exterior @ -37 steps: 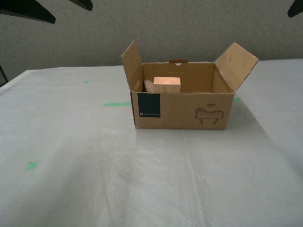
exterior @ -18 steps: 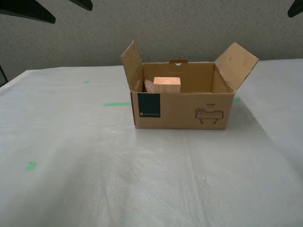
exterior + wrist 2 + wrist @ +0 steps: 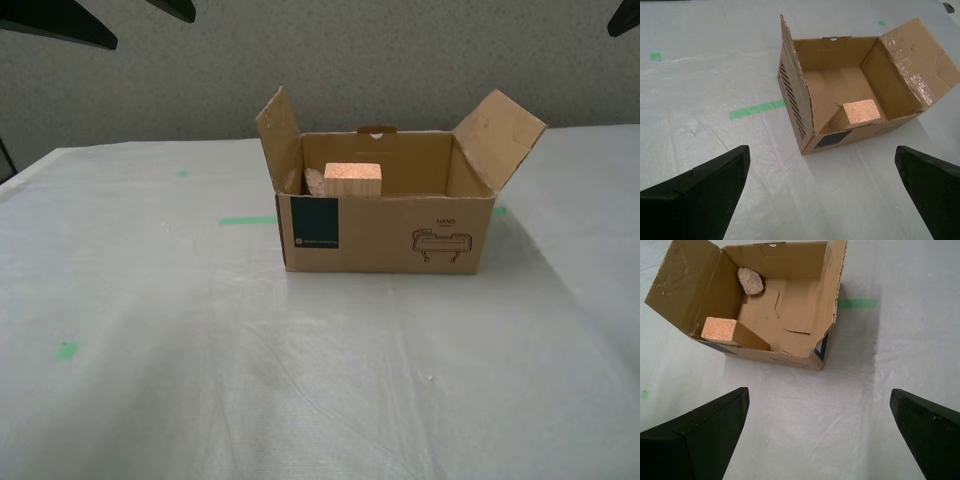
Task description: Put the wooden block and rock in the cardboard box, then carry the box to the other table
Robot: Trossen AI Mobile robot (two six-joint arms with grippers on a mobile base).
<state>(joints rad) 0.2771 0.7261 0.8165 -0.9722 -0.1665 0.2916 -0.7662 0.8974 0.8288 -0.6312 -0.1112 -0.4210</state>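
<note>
The cardboard box [image 3: 385,232] holds the wooden block [image 3: 352,179] and the rock [image 3: 750,280] (all loaded); both my fingers are wide open, so I only keep clear.

Rock [image 3: 750,280] & block [image 3: 720,330] in box [image 3: 790,352].

Your first gripper [image 3: 820,435] hangs with its jaws spread wide, the two dark fingers [image 3: 695,440] far apart and nothing between them. Your second gripper [image 3: 822,195] is the same: jaws fully parted, empty, each finger [image 3: 697,197] well out to its side. In the exterior view only dark finger tips [image 3: 60,22] poke in at the upper corners, touching nothing.
</note>
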